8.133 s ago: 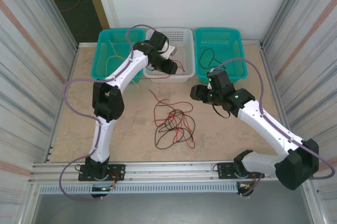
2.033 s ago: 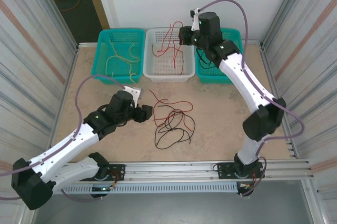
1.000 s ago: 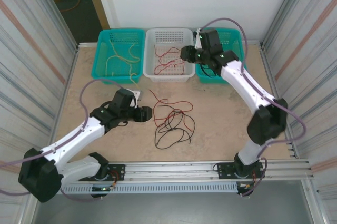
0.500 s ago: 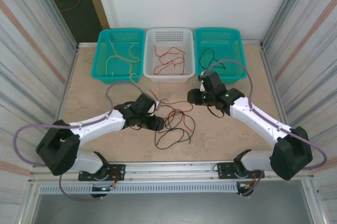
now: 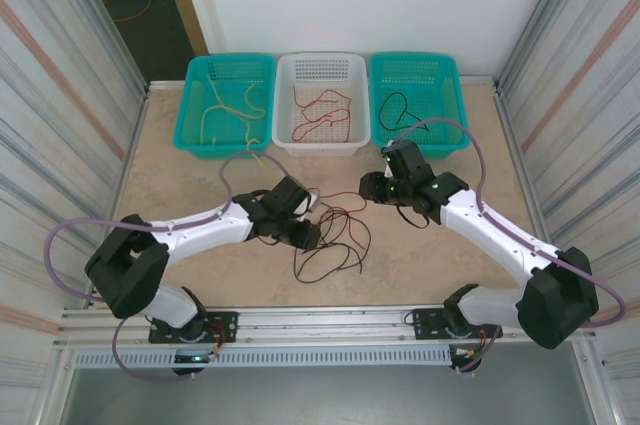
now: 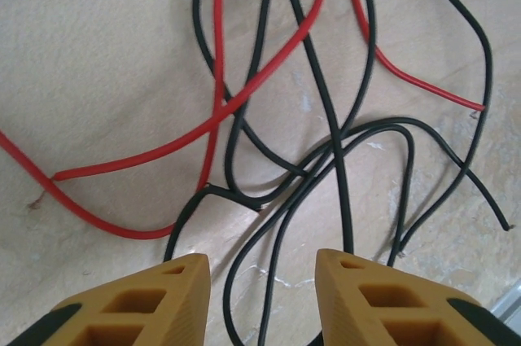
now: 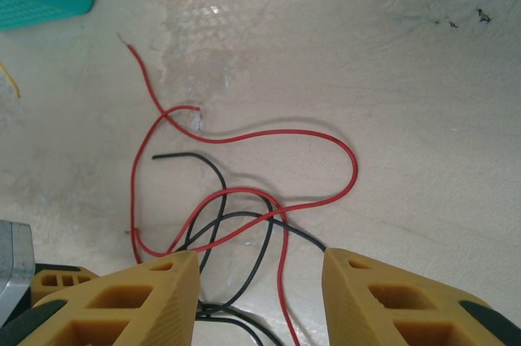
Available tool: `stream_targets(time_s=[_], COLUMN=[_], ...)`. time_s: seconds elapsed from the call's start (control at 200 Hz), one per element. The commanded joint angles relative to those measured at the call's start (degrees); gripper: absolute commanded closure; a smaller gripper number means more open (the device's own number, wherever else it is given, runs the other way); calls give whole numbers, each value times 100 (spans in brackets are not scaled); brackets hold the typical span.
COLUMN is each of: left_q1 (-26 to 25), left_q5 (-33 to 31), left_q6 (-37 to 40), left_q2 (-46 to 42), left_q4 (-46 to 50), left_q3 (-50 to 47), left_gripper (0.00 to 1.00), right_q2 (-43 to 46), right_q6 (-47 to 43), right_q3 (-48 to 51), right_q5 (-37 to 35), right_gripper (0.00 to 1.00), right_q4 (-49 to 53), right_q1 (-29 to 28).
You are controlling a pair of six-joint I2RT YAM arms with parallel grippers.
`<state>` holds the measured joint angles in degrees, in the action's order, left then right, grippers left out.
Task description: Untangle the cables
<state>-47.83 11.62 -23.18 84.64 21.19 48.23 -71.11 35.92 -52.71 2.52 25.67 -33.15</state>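
Lying on the tabletop (image 5: 200, 185) in front of the white perforated plastic basket (image 5: 322, 147), a knot of thin red and black cables (image 5: 330, 235) is yet to be separated. Red strands (image 5: 318, 110) are laid inside that basket, and pale yellow strands (image 5: 222, 110) and a black strand (image 5: 398, 108) in the teal baskets (image 5: 215, 148) beside it. The left tool (image 6: 262, 281) is released astride part of the knot, the right tool (image 7: 260, 281) released above it. No writing is legible.

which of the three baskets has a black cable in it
The teal plastic basket on the right: a thin black cable lies in it. The white middle basket holds red cables, the left teal basket pale yellow ones.
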Motion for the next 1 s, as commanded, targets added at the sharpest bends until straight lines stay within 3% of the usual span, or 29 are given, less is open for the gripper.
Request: stream_targets(time_s=[0.0, 0.331, 0.591, 0.797, 0.997], left_q1=[-146, -235, -244, -237, -90], left_q5=[136, 174, -75, -183, 442], left_q6=[212, 248, 423, 675, 823], left_q2=[88, 308, 22, -597, -1132], left_q4=[147, 155, 149, 258, 289], left_q3=[199, 330, 322, 520, 960], left_gripper=[59, 60, 100, 100, 100], right_q2=[82, 141, 226, 321, 307], right_q6=[151, 196, 239, 205, 271], right_q3=[-181, -135, -95, -237, -478], right_q5=[-174, -174, -187, 63, 378], right_gripper=[56, 55, 56, 55, 53], right_q4=[8, -3, -62, -135, -335], right_q1=[-25, -23, -24, -16, -137])
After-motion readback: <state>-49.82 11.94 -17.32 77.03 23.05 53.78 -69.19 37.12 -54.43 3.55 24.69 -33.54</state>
